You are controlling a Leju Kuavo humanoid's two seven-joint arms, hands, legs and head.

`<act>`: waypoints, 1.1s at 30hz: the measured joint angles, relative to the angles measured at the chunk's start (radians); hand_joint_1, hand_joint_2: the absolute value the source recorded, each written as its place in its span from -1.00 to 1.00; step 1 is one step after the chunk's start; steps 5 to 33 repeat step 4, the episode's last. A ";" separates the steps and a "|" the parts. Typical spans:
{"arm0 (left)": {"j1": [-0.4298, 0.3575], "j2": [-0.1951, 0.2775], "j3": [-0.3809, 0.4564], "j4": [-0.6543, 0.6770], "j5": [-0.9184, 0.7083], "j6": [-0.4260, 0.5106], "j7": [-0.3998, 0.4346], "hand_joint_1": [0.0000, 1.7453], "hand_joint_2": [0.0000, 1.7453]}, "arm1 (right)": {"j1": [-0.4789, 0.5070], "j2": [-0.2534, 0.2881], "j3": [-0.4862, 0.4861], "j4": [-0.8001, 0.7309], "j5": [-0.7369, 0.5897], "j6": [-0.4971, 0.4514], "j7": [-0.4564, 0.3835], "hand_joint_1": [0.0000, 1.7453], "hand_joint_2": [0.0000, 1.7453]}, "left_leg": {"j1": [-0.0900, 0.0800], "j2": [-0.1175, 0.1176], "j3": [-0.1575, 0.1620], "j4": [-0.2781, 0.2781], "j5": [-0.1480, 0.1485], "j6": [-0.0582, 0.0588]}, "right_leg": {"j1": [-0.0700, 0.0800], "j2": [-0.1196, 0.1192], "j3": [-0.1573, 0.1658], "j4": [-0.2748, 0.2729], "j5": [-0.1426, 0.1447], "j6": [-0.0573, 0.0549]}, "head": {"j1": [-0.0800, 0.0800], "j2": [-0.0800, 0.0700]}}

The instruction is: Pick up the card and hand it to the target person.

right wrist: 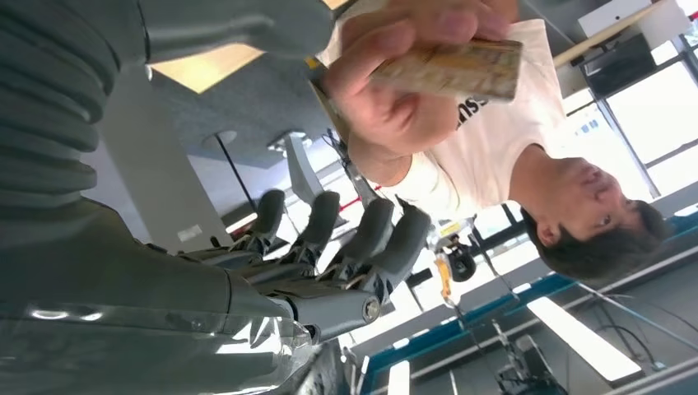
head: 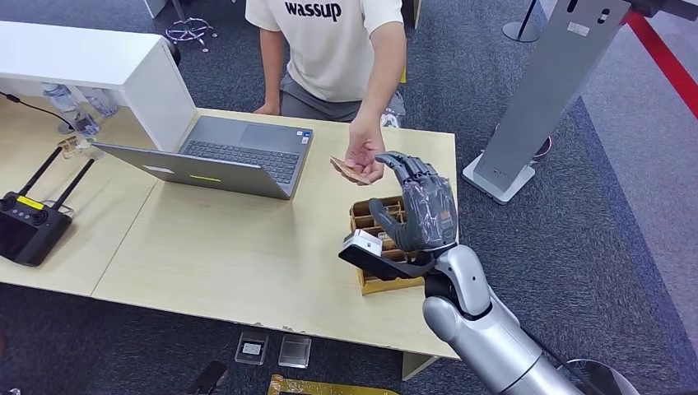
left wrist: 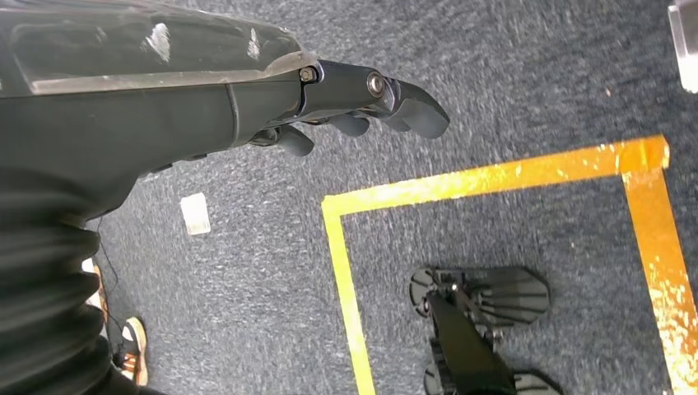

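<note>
Nearest, on the floor at the desk's (head: 247, 271) front edge, two small flat packets (head: 251, 348) are lying side by side, with a strip of yellow tape (head: 329, 387) beside them. The left hand (left wrist: 346, 103) is hanging over dark carpet, fingers (left wrist: 411, 107) loosely curled and holding nothing, above a yellow taped square (left wrist: 494, 177). The right hand (head: 416, 210) is hovering raised over the desk's right end, fingers (right wrist: 370, 234) spread apart and empty, directly above one wooden compartment box (head: 387, 280) that is sitting close to the front-right corner. Just beyond the fingertips, one card (head: 346, 169) is being pinched in a person's hand (head: 364, 152); in the right wrist view that card (right wrist: 453, 70) is sitting clear of the robot's fingers, not touching them. One open laptop (head: 222, 156) is standing mid-desk to the left of the card, with bare desktop stretching between it and the box. One black controller with two antennas (head: 33, 222) is resting at the far left edge. Behind the laptop a white cabinet (head: 90, 66) is abutting the desk. The person (head: 329, 49) is sitting at the far edge. To the right, open carpet is running up to one grey stand (head: 543, 99).
</note>
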 joint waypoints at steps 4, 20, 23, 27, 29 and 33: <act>0.005 0.000 0.000 0.002 0.014 0.021 0.000 -1.00 -1.00 | 0.003 0.005 -0.003 0.024 -0.088 -0.011 -0.030 -1.00 1.00 | 0.000 0.000 0.000 0.000 0.000 0.000 | 0.000 0.000 0.000 0.000 0.000 0.000 | -0.001 0.000; 0.005 0.000 0.000 0.002 0.014 0.021 0.000 -1.00 -1.00 | 0.003 0.005 -0.003 0.024 -0.088 -0.011 -0.030 -1.00 1.00 | 0.000 0.000 0.000 0.000 0.000 0.000 | 0.000 0.000 0.000 0.000 0.000 0.000 | -0.001 0.000; 0.005 0.000 0.000 0.002 0.014 0.021 0.000 -1.00 -1.00 | 0.003 0.005 -0.003 0.024 -0.088 -0.011 -0.030 -1.00 1.00 | 0.000 0.000 0.000 0.000 0.000 0.000 | 0.000 0.000 0.000 0.000 0.000 0.000 | -0.001 0.000; 0.005 0.000 0.000 0.002 0.014 0.021 0.000 -1.00 -1.00 | 0.003 0.005 -0.003 0.024 -0.088 -0.011 -0.030 -1.00 1.00 | 0.000 0.000 0.000 0.000 0.000 0.000 | 0.000 0.000 0.000 0.000 0.000 0.000 | -0.001 0.000; 0.005 0.000 0.000 0.002 0.014 0.021 0.000 -1.00 -1.00 | 0.003 0.005 -0.003 0.024 -0.088 -0.011 -0.030 -1.00 1.00 | 0.000 0.000 0.000 0.000 0.000 0.000 | 0.000 0.000 0.000 0.000 0.000 0.000 | -0.001 0.000; 0.005 0.000 0.000 0.002 0.014 0.021 0.000 -1.00 -1.00 | 0.003 0.005 -0.003 0.024 -0.088 -0.011 -0.030 -1.00 1.00 | 0.000 0.000 0.000 0.000 0.000 0.000 | 0.000 0.000 0.000 0.000 0.000 0.000 | -0.001 0.000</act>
